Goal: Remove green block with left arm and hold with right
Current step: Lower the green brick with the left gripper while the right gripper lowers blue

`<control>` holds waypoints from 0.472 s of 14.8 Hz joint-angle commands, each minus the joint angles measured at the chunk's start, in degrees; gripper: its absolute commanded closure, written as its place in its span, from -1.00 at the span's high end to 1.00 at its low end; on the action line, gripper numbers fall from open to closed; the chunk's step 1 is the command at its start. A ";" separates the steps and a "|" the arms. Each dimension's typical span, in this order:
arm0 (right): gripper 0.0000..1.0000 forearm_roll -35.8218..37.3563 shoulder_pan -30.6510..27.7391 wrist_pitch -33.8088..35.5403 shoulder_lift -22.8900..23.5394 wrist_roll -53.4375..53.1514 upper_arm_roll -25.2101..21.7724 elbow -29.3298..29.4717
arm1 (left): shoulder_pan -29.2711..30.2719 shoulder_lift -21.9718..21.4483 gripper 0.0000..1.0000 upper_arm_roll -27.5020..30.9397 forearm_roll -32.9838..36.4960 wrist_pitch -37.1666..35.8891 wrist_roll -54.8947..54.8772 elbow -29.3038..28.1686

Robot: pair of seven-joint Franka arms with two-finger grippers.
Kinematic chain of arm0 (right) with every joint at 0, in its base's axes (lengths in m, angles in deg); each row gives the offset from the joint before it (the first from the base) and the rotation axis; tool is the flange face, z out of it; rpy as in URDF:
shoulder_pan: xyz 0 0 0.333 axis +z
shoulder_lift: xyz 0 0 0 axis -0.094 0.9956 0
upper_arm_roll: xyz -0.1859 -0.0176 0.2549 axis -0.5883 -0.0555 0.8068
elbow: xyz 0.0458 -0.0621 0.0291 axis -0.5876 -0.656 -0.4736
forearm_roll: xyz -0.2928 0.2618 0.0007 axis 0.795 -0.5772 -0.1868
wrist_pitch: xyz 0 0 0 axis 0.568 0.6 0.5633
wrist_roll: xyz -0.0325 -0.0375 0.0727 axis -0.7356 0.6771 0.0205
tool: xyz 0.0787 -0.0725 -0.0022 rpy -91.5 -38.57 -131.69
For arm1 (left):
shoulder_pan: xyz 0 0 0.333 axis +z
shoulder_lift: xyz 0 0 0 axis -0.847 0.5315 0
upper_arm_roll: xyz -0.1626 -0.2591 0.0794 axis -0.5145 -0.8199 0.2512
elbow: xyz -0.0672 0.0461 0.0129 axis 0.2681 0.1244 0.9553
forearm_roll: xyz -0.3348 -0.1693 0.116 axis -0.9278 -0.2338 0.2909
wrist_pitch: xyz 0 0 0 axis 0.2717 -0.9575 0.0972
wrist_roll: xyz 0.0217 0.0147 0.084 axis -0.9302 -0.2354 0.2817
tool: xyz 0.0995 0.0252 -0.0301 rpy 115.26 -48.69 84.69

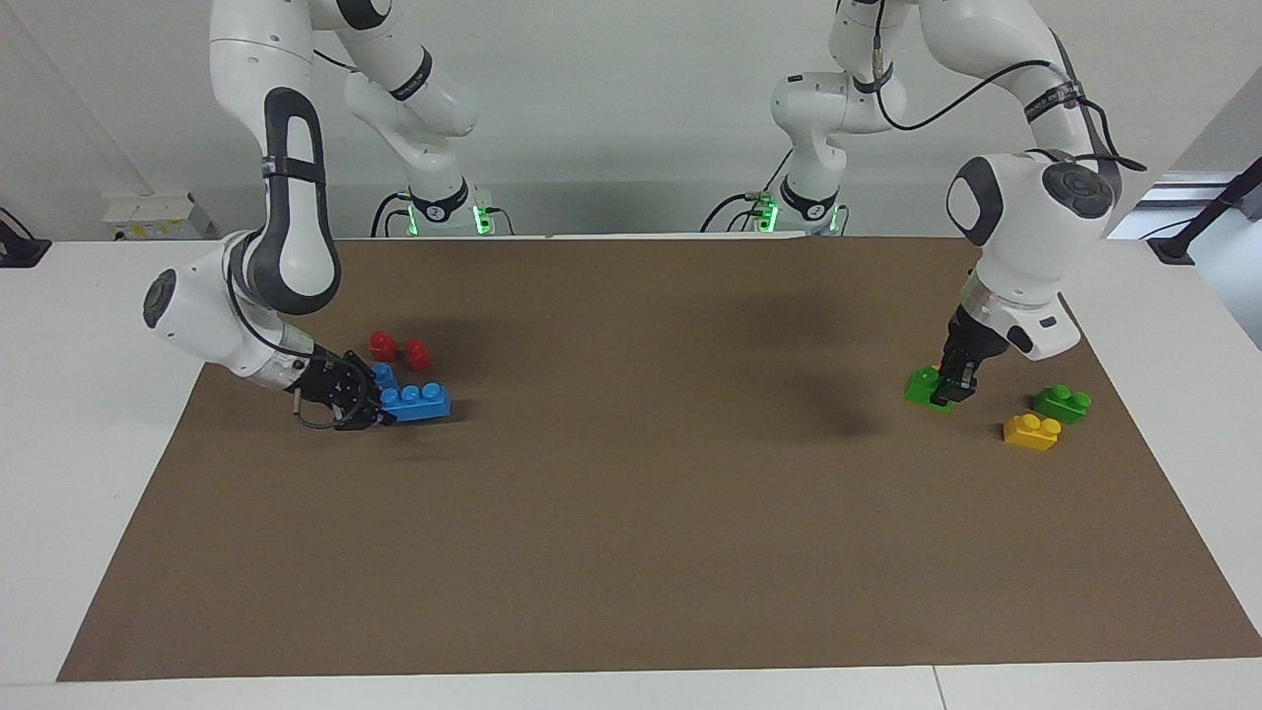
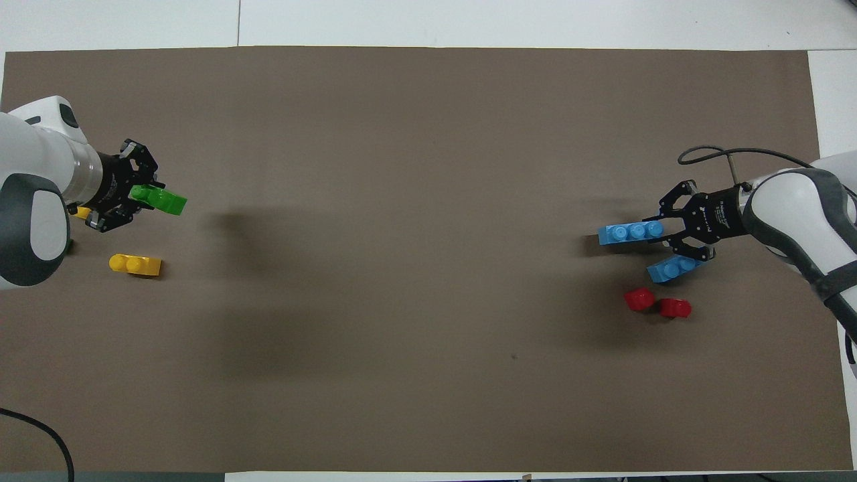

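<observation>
two green bricks are out. one is the green block [image 1: 925,386] that my left gripper [image 1: 954,387] is pinching by one end, near the loose yellow brick [image 1: 1031,432] and toward the table's middle from it. the other green brick [image 1: 1063,402] sits just beside the yellow brick, nearer to the robots and untouched. from the overhead view a second bit of yellow [image 2: 82,213] shows under my left gripper; i take it for another yellow brick, so two yellow, though most of it is hidden.

well apart from the yellow brick, toward the right arm's end of the table, i count two blue bricks, the long blue brick [image 1: 416,399] and a second blue brick [image 1: 385,377] near it, plus two red pieces [image 1: 399,350] near them. my right gripper [image 1: 370,406] is low at the end of the long blue brick; whether it is clamped on it i cannot tell.

i judge the removal step to be in hand: the green block is gripped, and it is clear of the mat [image 1: 641,513]. the next move, as i read it, calls for carrying it clear without nudging the yellow brick, while my right side holds its place.
</observation>
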 commanded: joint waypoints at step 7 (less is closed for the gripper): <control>-1.00 0.71 0.24 -6.17 3.67 0.42 1.18 0.33 | 3.68 9.62 -1.00 -0.43 -0.32 9.13 -8.87 1.45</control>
